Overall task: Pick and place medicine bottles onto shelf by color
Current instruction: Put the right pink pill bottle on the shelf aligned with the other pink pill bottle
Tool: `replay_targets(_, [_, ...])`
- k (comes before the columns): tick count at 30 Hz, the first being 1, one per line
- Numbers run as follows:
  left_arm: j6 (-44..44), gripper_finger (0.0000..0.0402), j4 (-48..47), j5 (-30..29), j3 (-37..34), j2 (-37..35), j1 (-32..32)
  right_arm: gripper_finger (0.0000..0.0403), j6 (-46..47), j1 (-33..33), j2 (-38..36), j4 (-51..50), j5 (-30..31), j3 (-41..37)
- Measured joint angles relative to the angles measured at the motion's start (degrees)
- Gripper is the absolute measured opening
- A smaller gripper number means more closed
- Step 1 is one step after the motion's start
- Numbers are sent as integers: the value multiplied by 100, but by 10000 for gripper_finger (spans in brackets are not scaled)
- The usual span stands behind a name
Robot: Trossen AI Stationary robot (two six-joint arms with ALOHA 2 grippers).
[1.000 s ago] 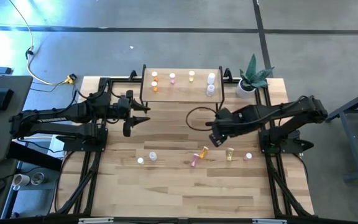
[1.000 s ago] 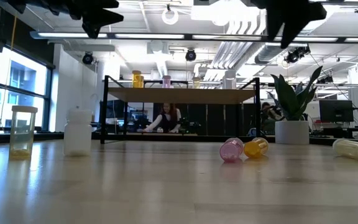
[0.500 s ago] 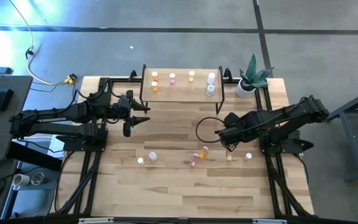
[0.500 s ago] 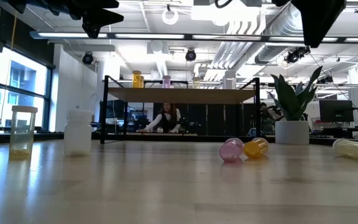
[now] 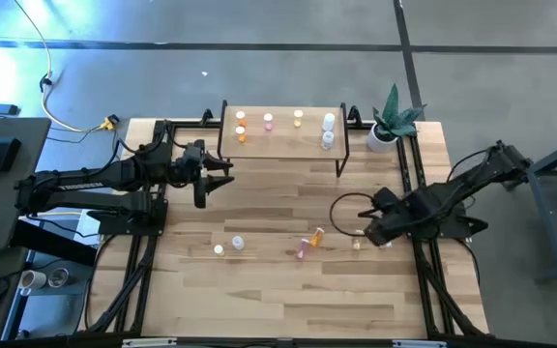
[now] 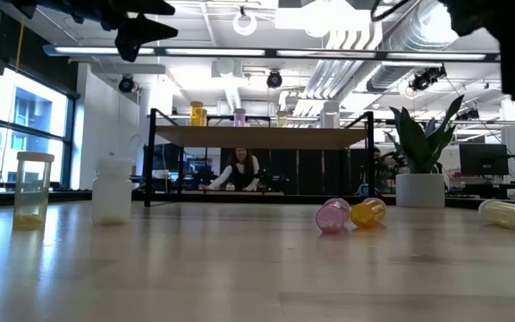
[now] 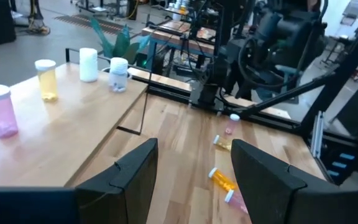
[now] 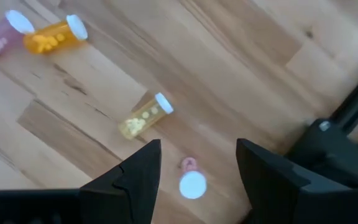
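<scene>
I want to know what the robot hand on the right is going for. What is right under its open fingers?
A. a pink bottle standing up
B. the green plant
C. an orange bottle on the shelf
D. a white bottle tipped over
A. In the right wrist view, the right gripper hangs open above a pink bottle standing upright on the table, white cap up; a yellow bottle lies on its side nearby.
</scene>
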Motion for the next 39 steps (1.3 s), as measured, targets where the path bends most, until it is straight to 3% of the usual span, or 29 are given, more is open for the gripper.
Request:
replay_targets(7, [-129,195,0,-278,0,0,0,199,1410,888,-501,394,102,-614])
replay_targets(18, [-423,195,0,-323,0,0,0,199,2932,2100,-367,301,583,-690])
replay_targets(32, [-436,195,-1,-409,0,0,0,199,4469,3149,477,513,612,-690])
replay_targets(39, [-434,195,1,-409,0,0,0,199,4940,3477,1117,812,968,-690])
